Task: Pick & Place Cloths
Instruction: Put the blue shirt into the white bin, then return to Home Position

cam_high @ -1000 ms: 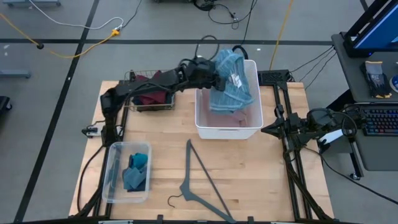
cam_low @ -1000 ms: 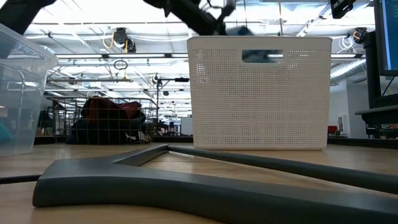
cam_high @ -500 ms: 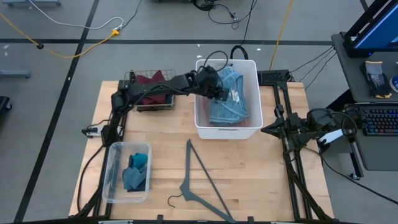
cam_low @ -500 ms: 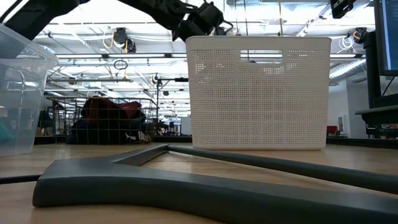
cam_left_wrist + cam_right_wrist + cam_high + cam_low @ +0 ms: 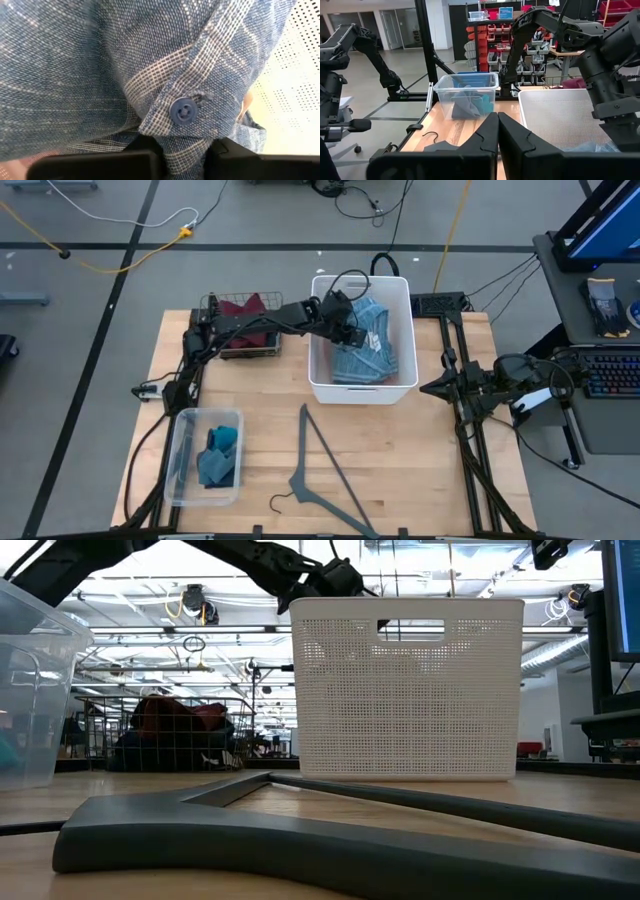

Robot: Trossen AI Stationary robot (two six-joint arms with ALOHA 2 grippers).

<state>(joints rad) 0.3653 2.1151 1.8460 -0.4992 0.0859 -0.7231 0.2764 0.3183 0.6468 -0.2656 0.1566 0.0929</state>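
The light-blue striped shirt (image 5: 368,348) lies bunched inside the white perforated basket (image 5: 313,375). My left gripper (image 5: 346,320) reaches into the basket from the table's left and is shut on the shirt. The left wrist view is filled by the shirt (image 5: 100,65), with a sliver of pink (image 5: 247,103) beside it. My right gripper (image 5: 497,131) is shut and waits at the table's right edge (image 5: 440,388). A maroon garment (image 5: 240,310) sits in the wire basket. Teal and blue pieces (image 5: 218,454) lie in the clear bin. A navy garment is in the wire basket, under the maroon one. My left gripper pinches a buttoned band of the shirt (image 5: 186,149) between its two fingers (image 5: 145,156), just below a blue button (image 5: 182,110). The fingers slant down into the basket from the table's left. The shirt rests in the basket, slack around the hold.
A grey clothes hanger (image 5: 322,472) lies on the near middle of the table and fills the front of the low view (image 5: 300,850). The wire basket (image 5: 212,350) stands at the far left, the clear bin (image 5: 180,470) at the near left. Bare wood lies between them.
My left gripper has gone down into the white basket, still shut on the striped shirt. The shirt hung bunched above the basket's rim a second ago and has now sunk inside it. The basket has shifted slightly toward the table's left.
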